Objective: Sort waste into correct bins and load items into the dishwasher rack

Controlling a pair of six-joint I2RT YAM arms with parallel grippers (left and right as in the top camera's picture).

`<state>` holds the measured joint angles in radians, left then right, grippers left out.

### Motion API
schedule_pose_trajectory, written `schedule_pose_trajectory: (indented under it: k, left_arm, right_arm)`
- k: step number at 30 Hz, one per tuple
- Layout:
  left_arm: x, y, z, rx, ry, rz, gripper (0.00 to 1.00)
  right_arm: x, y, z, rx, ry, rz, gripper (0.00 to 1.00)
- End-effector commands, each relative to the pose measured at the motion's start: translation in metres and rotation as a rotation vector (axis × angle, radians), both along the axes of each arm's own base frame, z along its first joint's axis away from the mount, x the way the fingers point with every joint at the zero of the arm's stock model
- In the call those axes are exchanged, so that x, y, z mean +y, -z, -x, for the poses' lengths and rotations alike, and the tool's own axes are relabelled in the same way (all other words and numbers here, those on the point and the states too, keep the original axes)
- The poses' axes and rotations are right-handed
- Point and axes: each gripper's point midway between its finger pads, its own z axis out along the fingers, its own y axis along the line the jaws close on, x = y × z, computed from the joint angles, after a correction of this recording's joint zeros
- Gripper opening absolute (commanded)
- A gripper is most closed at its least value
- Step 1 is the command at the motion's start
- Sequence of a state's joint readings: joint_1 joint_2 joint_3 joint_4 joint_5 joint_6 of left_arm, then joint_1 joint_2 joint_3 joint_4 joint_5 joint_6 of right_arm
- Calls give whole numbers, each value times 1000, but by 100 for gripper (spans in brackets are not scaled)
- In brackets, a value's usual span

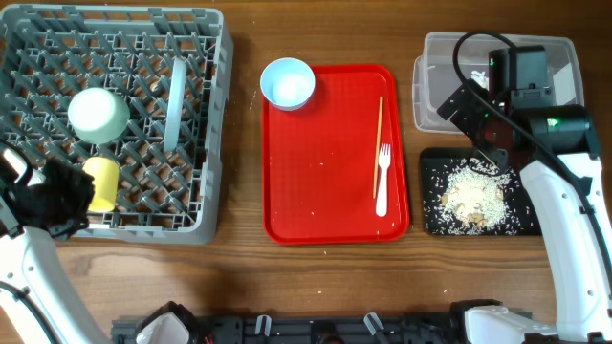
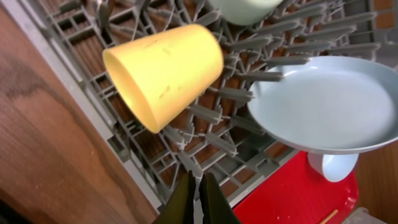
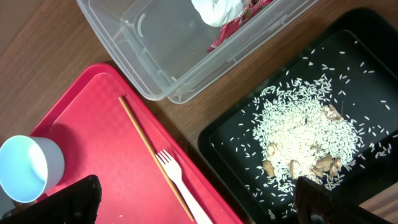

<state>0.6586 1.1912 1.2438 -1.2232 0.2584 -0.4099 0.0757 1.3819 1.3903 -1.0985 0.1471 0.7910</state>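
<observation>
The grey dishwasher rack (image 1: pixel 218 115) holds a yellow cup (image 1: pixel 100 183) on its side, a pale bowl (image 1: pixel 98 115) and an upright plate (image 1: pixel 175 103). My left gripper (image 1: pixel 75 196) hovers shut and empty at the rack's front edge, near the cup (image 2: pixel 165 71); in the wrist view its jaws (image 2: pixel 199 186) are pressed together. A second bowl (image 1: pixel 288 83), a chopstick (image 1: pixel 378 143) and a white fork (image 1: pixel 382 177) lie on the red tray. My right gripper (image 3: pixel 199 205) hangs open near the black tray (image 3: pixel 373 50), which holds rice (image 3: pixel 305 130). The wrapper (image 3: pixel 230 15) sits in the clear tub (image 3: pixel 155 37).
The red tray (image 1: pixel 325 191) lies mid-table between the rack and the bins. The clear tub (image 1: pixel 430 96) stands behind the black tray (image 1: pixel 432 215) at the right. My right arm crosses both bins.
</observation>
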Motion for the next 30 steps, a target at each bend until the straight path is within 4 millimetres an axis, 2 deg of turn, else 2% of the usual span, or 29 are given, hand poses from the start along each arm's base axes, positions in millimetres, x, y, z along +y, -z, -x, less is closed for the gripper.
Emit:
schedule_pose_trajectory:
  k: [1,4,10,13,17,21,26,30]
  left_arm:
    - [11,25,18,98,-132,5,4]
    - [17,50,20,123,-199,9,4]
    - [28,76,15,125,-247,-5,4]
    - [38,80,5,110,-268,-18,4]
    - [57,81,-25,19,-258,-53,4]
    - [62,87,-45,-33,-229,-34,4]
    - [73,103,-60,-38,-229,-36,4]
    - [78,100,-67,-67,-229,-55,4]
  right_arm:
    - [-3,-2,-1,-4,5,17,100]
    - [-3,-2,-1,-4,4,17,100]
    - [-3,-2,-1,-4,5,17,100]
    - [-3,-2,-1,-4,5,17,100]
    - [-3,-2,-1,-4,5,17,100]
    - [-3,-2,-1,-4,5,17,100]
    - [-3,-2,-1,-4,4,17,100]
    - [-3,-2,-1,-4,5,17,100]
